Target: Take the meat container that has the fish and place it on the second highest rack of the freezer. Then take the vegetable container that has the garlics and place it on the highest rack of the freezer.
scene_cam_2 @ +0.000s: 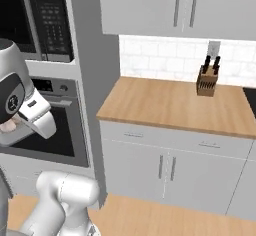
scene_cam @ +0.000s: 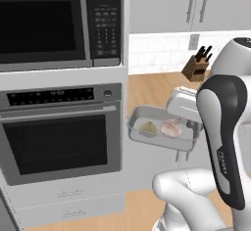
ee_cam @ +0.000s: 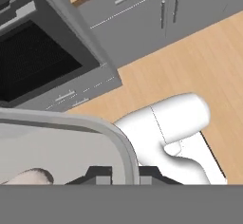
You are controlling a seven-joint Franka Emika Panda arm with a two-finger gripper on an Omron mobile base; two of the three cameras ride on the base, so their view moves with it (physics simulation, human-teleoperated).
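Grey tray (scene_cam: 159,138) of garlics (scene_cam: 170,128), rim clenched by pincer (ee_cam: 124,174), half-hidden behind arm.

arm: raised, elbow bent, wrist turned left | gripper (ee_cam: 125,174): fingers clamped on tray rim (ee_cam: 124,148), holding it aloft

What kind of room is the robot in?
It looks like a kitchen. There is a wall oven with a microwave above it, a wooden counter over grey cupboards, and a knife block standing on the counter.
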